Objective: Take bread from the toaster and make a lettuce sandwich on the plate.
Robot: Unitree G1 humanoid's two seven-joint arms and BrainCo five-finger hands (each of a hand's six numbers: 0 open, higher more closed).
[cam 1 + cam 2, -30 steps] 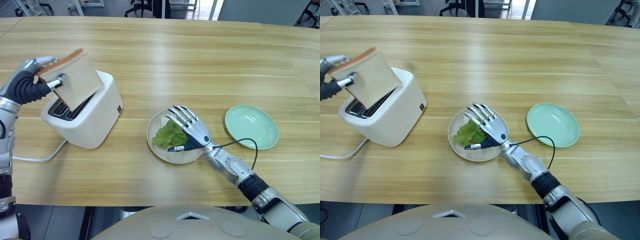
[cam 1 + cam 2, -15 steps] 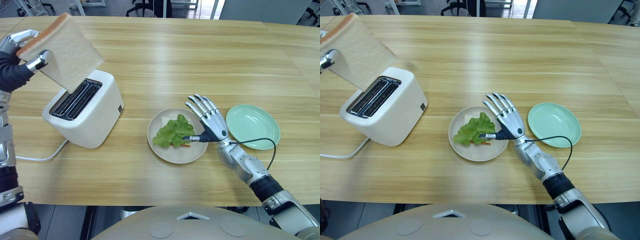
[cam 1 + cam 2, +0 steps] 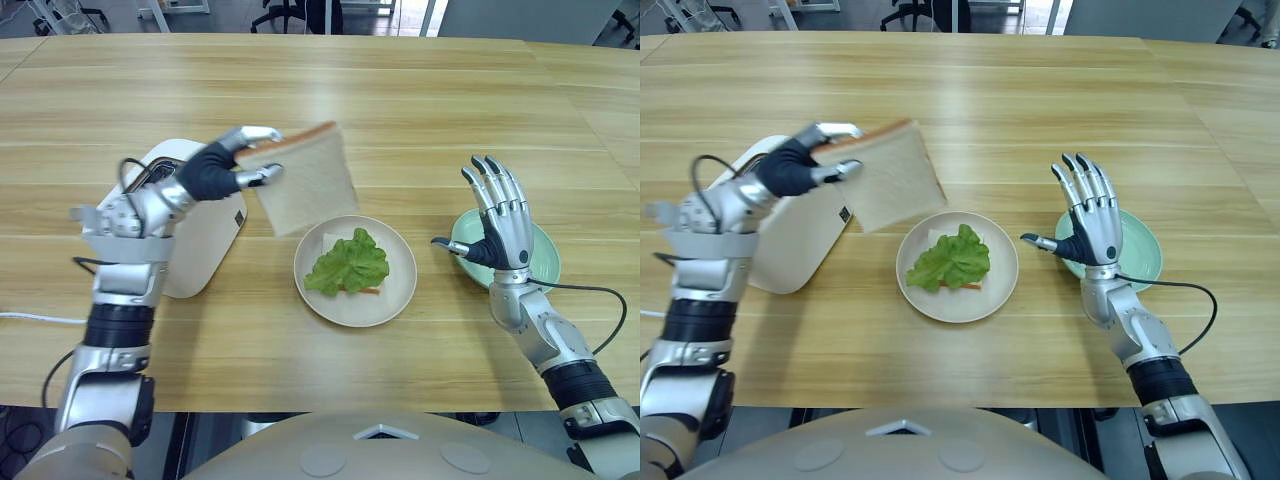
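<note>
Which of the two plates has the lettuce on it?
The beige plate in the middle, under the lettuce; the green plate, behind the right hand, has none.

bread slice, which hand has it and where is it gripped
The left hand grips the bread slice by its top left corner, at the crust. The right hand is open and holds nothing.

A pale green dish lies on the wooden table; office chairs beyond.

The white bread slice was up in the air, tilted, pinched in the left hand between the white toaster and the tan plate. Green lettuce sat on another slice on that plate.
</note>
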